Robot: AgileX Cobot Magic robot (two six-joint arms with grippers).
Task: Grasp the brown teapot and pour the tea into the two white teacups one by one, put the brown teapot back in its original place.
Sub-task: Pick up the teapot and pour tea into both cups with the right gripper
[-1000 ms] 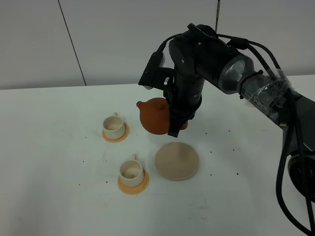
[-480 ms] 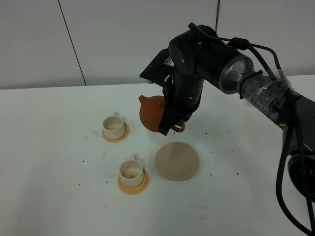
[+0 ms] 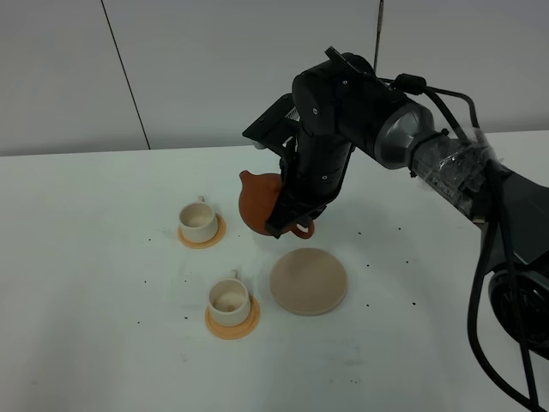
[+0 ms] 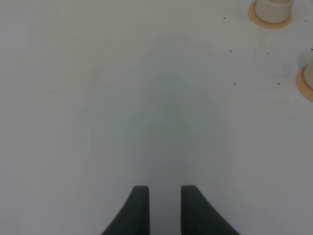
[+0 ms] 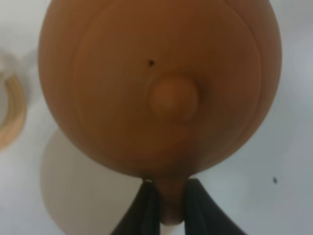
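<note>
My right gripper (image 3: 292, 225) is shut on the loop handle of the brown teapot (image 3: 257, 200). It holds the teapot in the air, roughly upright, with the spout (image 3: 244, 178) pointing left. The right wrist view shows the teapot (image 5: 156, 83) and its lid knob (image 5: 173, 98), with the handle pinched in the right gripper (image 5: 170, 208). One white teacup (image 3: 197, 221) stands to the left of the pot and the other (image 3: 229, 297) stands nearer the front, each on an orange coaster. The beige saucer (image 3: 309, 281) lies bare below and to the right of the pot. The tea is hidden. My left gripper (image 4: 164, 208) hovers over bare table.
Small dark specks dot the white table (image 3: 103, 343) around the cups and saucer. A grey wall runs along the back. The right arm (image 3: 446, 163) reaches in from the right with cables hanging off it. One teacup (image 4: 274, 6) and a coaster edge (image 4: 305, 83) show in the left wrist view.
The right wrist has turned but hardly moved. The teapot is turned level, with the spout swung toward the back. The cups and saucer have not moved.
</note>
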